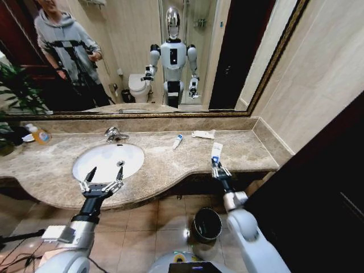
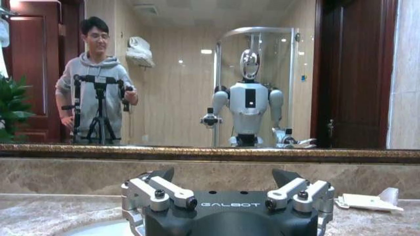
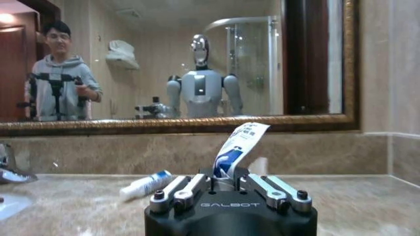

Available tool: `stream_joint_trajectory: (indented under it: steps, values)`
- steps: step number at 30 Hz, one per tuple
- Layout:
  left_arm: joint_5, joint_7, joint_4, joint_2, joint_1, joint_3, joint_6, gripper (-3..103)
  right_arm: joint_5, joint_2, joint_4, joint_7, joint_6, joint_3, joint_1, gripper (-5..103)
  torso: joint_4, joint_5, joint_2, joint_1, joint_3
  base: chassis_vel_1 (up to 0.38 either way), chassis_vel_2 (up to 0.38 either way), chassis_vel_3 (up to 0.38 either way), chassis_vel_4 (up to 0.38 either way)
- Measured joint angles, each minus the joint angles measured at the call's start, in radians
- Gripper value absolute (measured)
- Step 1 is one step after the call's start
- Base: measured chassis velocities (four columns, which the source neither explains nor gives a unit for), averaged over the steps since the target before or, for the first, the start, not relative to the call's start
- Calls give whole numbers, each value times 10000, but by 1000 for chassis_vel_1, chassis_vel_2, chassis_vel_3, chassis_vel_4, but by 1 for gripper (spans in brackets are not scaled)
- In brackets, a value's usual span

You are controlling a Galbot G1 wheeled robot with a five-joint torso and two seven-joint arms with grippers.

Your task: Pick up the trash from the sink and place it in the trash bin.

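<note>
The white oval sink (image 1: pixel 108 161) sits in the marble counter, with its basin rim (image 2: pixel 98 228) just under my left wrist. My left gripper (image 1: pixel 106 173) (image 2: pixel 223 176) hovers open over the sink's front rim, nothing between its fingers. At the counter's front edge my right gripper (image 1: pixel 220 169) (image 3: pixel 225 179) is shut on a white tube with a blue end (image 1: pixel 216 152) (image 3: pixel 233 145), a piece of trash that sticks up between the fingers. A second small tube (image 1: pixel 178 141) (image 3: pixel 145 185) and a flat white wrapper (image 1: pixel 203 134) (image 2: pixel 367 200) lie on the counter. The trash bin (image 1: pixel 207 223) stands on the floor below.
A chrome faucet (image 1: pixel 115 135) (image 3: pixel 7 169) rises behind the basin. A bottle of orange liquid (image 1: pixel 38 134) stands at the far left of the counter. A wide mirror runs along the back wall, and a dark door panel (image 1: pixel 318 187) is close on my right.
</note>
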Motion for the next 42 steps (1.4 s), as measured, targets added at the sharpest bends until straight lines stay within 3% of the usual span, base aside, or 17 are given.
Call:
stream_joint_trajectory:
  steps: [10, 16, 22, 25, 30, 39, 42]
  values:
    - [0, 1, 0, 0, 0, 0, 0, 100, -688, 645, -531, 59, 1570, 21, -2385, 17, 0, 0, -1, 0, 0, 0, 0, 0, 0]
    - [0, 0, 0, 0, 0, 0, 0, 100, -1057, 645, -2991, 71, 2825, -203, -2644, 17, 0, -2, -1, 1, 1, 0, 0, 0, 0]
    - [0, 0, 0, 0, 0, 0, 0, 100, -694, 716, -5731, -206, 2681, -372, -1445, 16, 2, 0, -1, 0, 1, 0, 0, 0, 0]
    - [0, 0, 0, 0, 0, 0, 0, 100, 85, 844, -7003, -666, 1778, -465, -524, 16, 1, 0, -1, 1, 2, 0, 0, 0, 0]
    - [0, 0, 0, 0, 0, 0, 0, 100, 594, 973, -8171, -934, 1156, -508, 442, 16, 2, -1, -1, 2, 2, 0, 0, 0, 0]
    - [0, 0, 0, 1, 0, 0, 0, 100, -248, 1059, -10861, -1081, 1516, -431, 1831, 16, 0, 0, -2, 2, 3, 0, 0, 0, 0]
    - [0, 1, 0, 0, 0, 0, 0, 100, -1150, 1215, -12962, -1068, 2500, -279, 2962, 16, 3, -1, -2, 1, 2, 0, 0, 0, 0]
